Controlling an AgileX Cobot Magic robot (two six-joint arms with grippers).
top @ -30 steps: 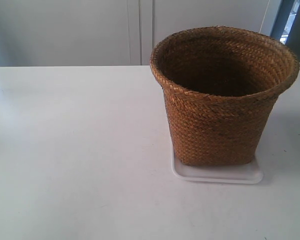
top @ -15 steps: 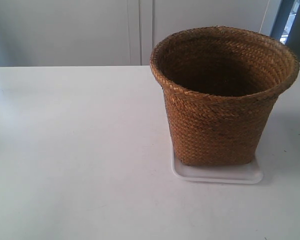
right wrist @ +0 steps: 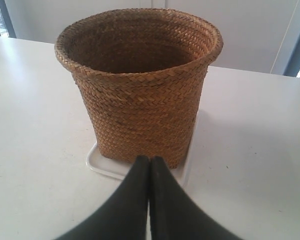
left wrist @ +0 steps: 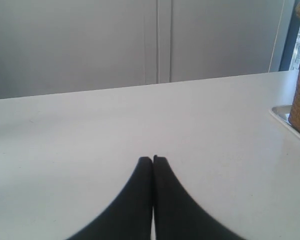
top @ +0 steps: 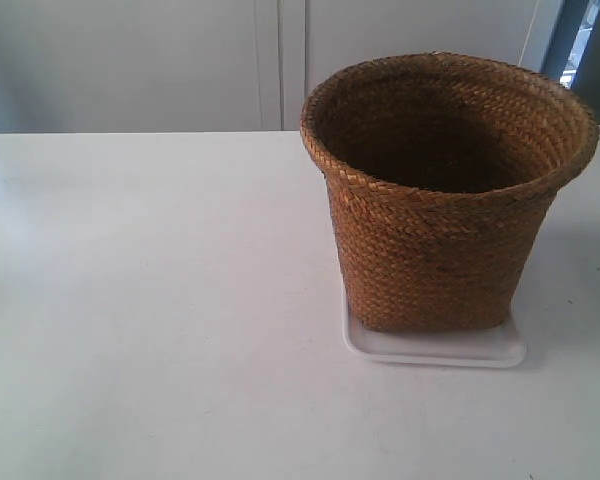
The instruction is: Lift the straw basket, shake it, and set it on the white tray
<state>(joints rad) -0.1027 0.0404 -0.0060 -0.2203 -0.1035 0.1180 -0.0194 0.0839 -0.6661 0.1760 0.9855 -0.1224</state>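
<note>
Woven straw basket (top: 440,200) upright on the smooth white tray (top: 435,350) — 3 o'clock on the table (top: 130,300).
Flared round rim, squarish base — left gripper (left wrist: 153,159) and right gripper (right wrist: 149,159) fingers pressed together.

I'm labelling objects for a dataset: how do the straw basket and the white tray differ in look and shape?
The straw basket is brown and woven; the white tray is smooth and plain. The basket stands tall with a flared round rim; the tray is flat and shallow. The basket rests on the tray, which lies on the table. Shared: a similar footprint, the tray just outlining the basket's base.
</note>
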